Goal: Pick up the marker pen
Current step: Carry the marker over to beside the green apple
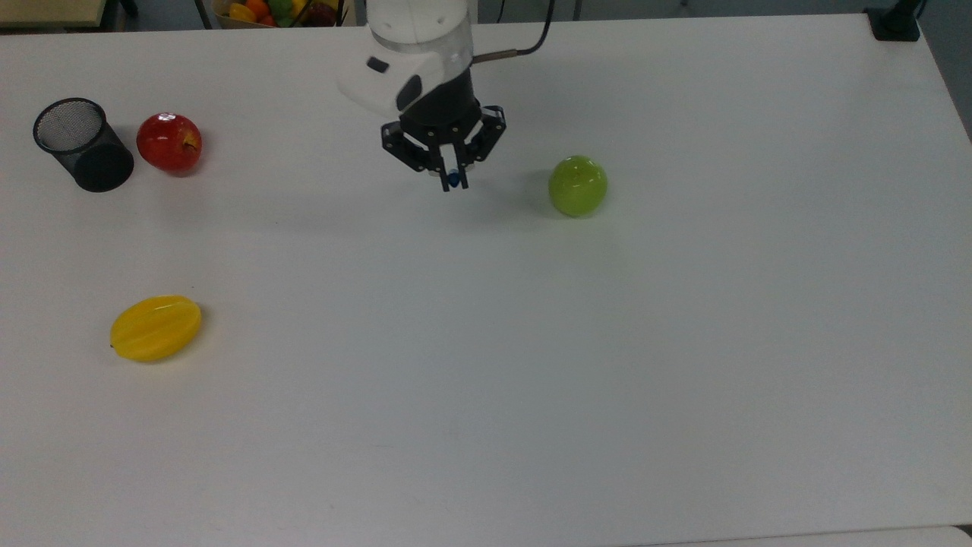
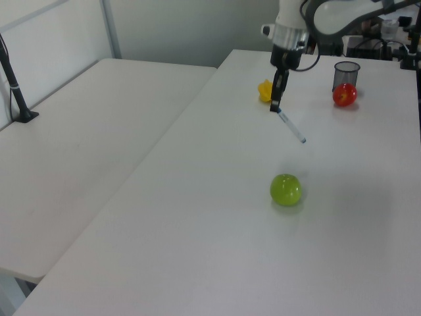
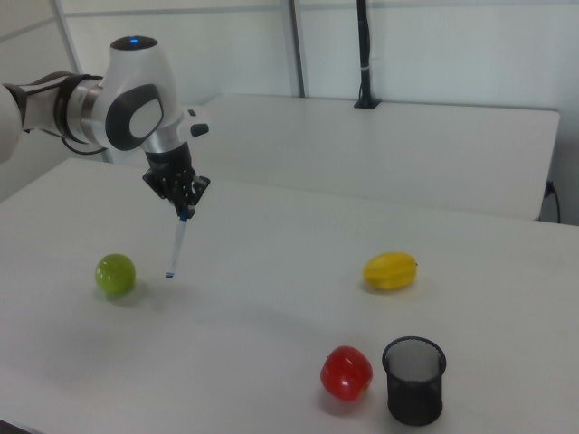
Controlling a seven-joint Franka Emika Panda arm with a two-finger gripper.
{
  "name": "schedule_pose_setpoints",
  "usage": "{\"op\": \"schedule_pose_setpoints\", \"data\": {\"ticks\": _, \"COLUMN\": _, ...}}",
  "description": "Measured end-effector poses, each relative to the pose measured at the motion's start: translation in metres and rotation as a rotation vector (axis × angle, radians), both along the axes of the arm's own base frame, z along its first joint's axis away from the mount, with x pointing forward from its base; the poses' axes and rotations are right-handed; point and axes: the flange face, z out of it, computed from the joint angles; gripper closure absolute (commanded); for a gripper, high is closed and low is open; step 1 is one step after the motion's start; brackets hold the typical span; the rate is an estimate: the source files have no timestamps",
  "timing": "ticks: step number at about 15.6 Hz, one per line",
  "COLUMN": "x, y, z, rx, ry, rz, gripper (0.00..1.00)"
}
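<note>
My gripper (image 1: 454, 180) (image 2: 274, 107) (image 3: 184, 213) hangs above the table and is shut on the blue-capped top of the marker pen (image 2: 290, 125) (image 3: 175, 245). The slim white pen dangles below the fingers, clear of the tabletop, tilted in the left view and nearly upright in the right view. In the top view I look down its length and see just the blue cap (image 1: 454, 179) between the fingers. The green apple (image 1: 578, 185) (image 3: 116, 274) lies a short way to the top view's right of the gripper.
A black mesh pen cup (image 1: 81, 144) (image 3: 413, 380) and a red apple (image 1: 169, 141) (image 3: 346, 372) stand at the top view's far left. A yellow star fruit (image 1: 156, 327) (image 3: 390, 270) lies nearer the front left. A fruit basket (image 1: 277, 11) sits behind the table's far edge.
</note>
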Motion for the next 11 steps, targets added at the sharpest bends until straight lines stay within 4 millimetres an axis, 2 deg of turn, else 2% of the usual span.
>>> {"op": "schedule_pose_setpoints", "data": {"ticks": 4, "x": 0.005, "y": 0.036, "z": -0.041, "rx": 0.013, "ry": 0.035, "rz": 0.052, "gripper": 1.00}}
{"op": "schedule_pose_setpoints", "data": {"ticks": 8, "x": 0.015, "y": 0.053, "z": -0.078, "rx": 0.028, "ry": 0.022, "rz": 0.067, "gripper": 1.00}}
{"op": "schedule_pose_setpoints", "data": {"ticks": 11, "x": 0.016, "y": 0.064, "z": -0.081, "rx": 0.020, "ry": 0.013, "rz": 0.089, "gripper": 0.97}}
